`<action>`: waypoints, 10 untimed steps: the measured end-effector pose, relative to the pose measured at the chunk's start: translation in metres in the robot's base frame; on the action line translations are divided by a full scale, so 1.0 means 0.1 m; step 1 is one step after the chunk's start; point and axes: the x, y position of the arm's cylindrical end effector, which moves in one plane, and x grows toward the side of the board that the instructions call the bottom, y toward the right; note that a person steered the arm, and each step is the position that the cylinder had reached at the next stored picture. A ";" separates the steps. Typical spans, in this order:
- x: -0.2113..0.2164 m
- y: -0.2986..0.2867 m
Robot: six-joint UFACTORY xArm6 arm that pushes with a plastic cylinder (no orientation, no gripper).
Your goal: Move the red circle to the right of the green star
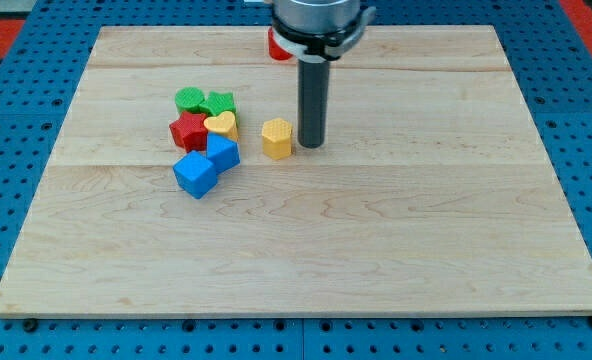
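Blue blocks, two: cube [196, 175] nearest the board's [376, 250] bottom edge, second blue [223, 152] just above. Then one red star [187, 130], one yellow heart [221, 125], one yellow hexagon [277, 138] touching or just left of my tip [310, 145]. Two greens: green star [219, 102] and another green block [189, 99]. Red circle [278, 45] at top edge, behind the rod, mostly hidden. No claw, bare rod.

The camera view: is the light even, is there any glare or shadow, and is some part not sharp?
Camera view: light is soft and even on the wooden board, no glare; my tip and the yellow hexagon block throw only small faint shadows; the blocks look sharp; the red circle is mostly hidden behind the arm.
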 end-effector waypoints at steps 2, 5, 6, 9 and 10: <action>-0.09 -0.07; -2.00 0.20; -2.13 -0.51; -1.74 -0.08; -1.47 0.01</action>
